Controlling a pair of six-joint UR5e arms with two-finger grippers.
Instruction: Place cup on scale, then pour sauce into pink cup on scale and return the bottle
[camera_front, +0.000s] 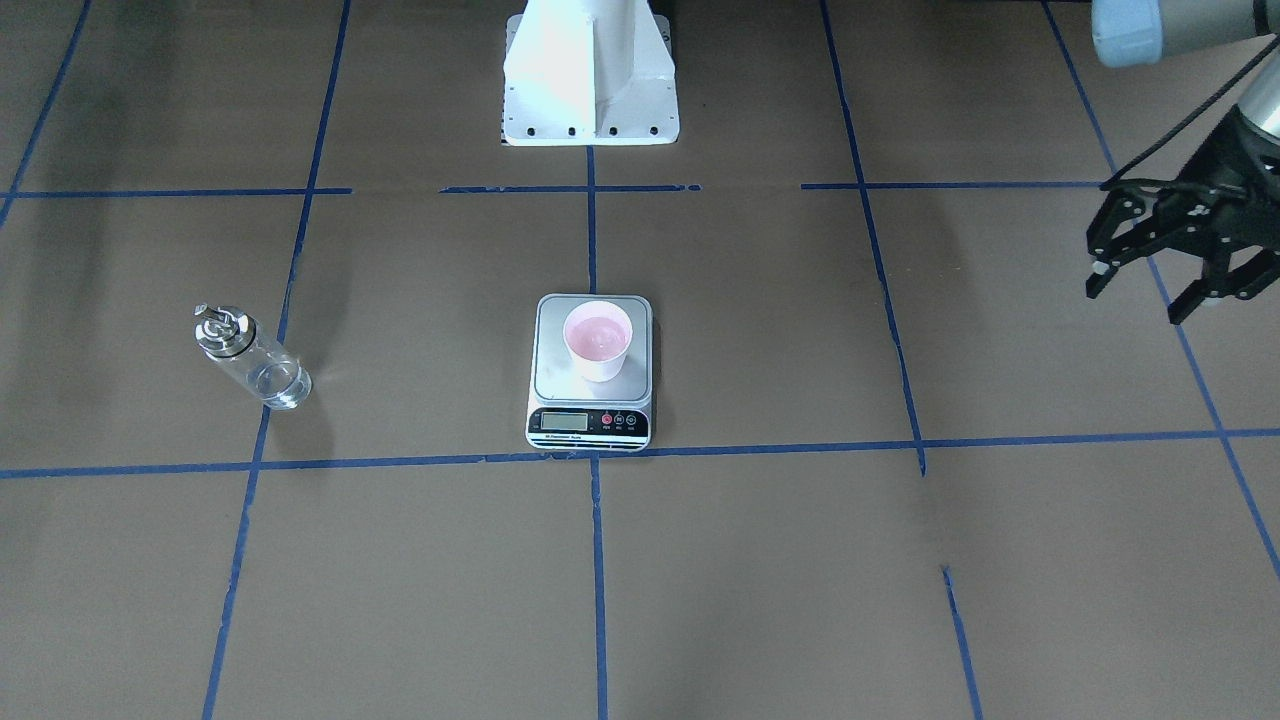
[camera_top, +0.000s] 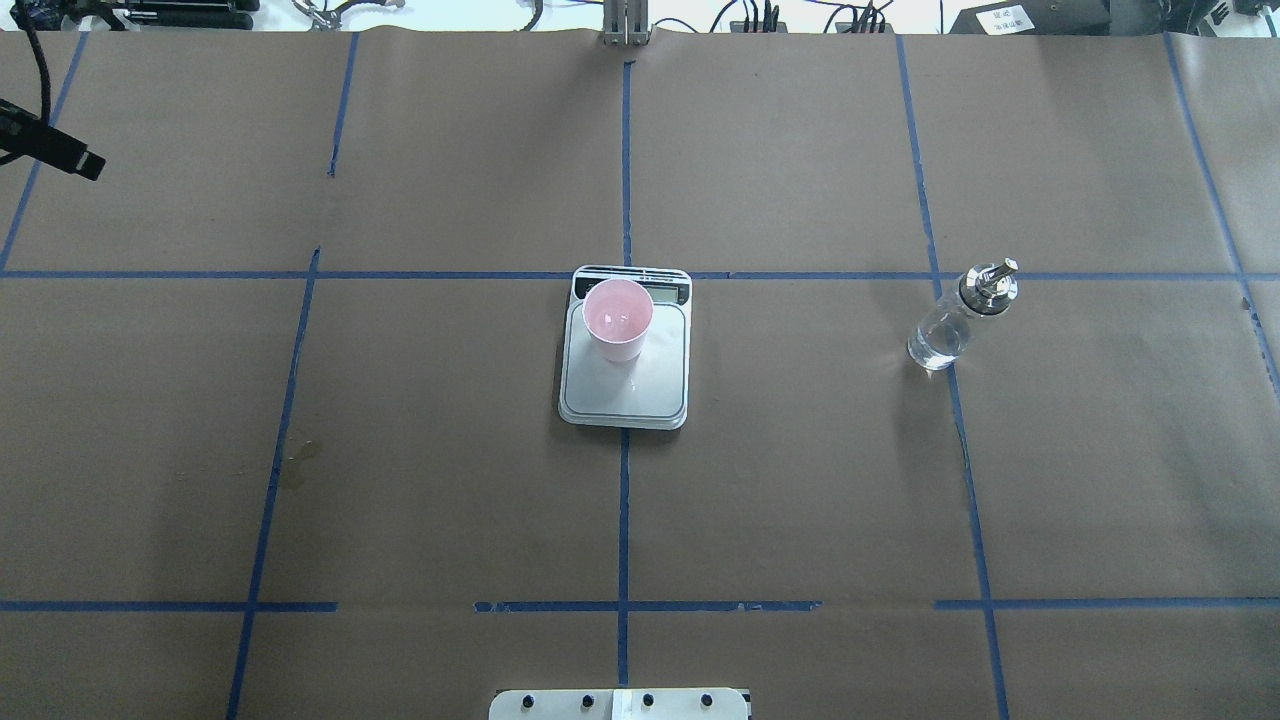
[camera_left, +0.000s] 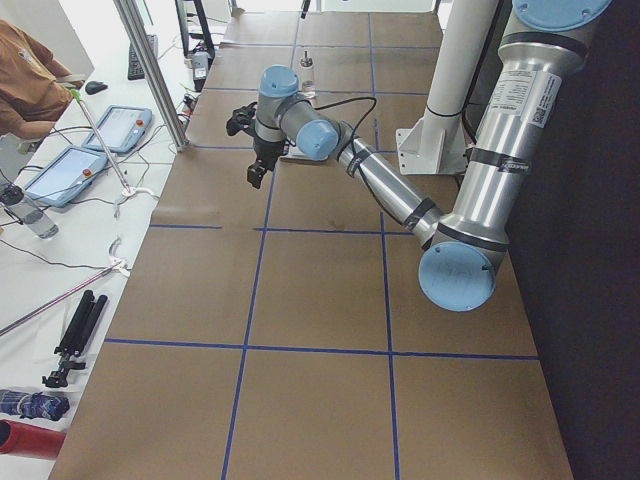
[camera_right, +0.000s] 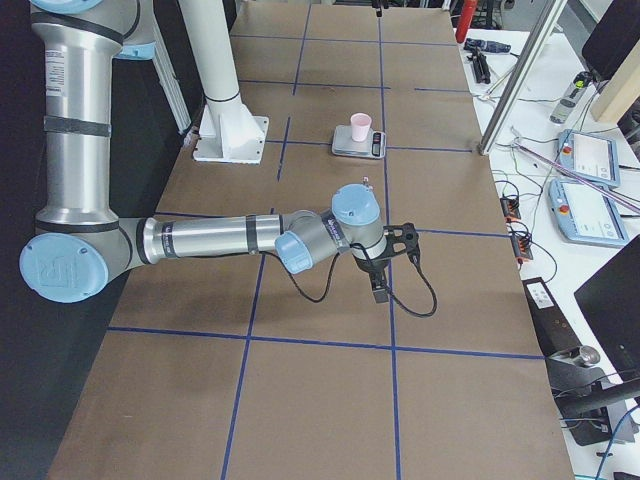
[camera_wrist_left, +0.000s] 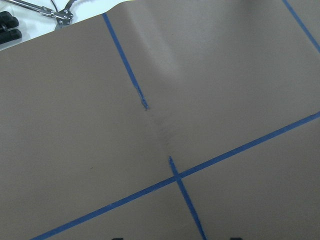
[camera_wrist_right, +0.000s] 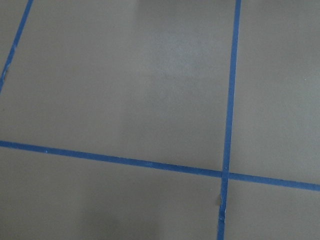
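Observation:
The pale pink cup stands upright on the scale, toward the display end of its steel platform. On the robot's right side of the table the clear glass bottle stands upright and alone, with a little clear liquid at its bottom. My left gripper hovers open and empty far off on the robot's left side. My right gripper shows only in the exterior right view, low over the table near the bottle; it is wide open.
The white robot base sits at the table's robot side. Tools and cables lie along the far edge. Beside the table are tablets and a seated person. A small stain marks the paper.

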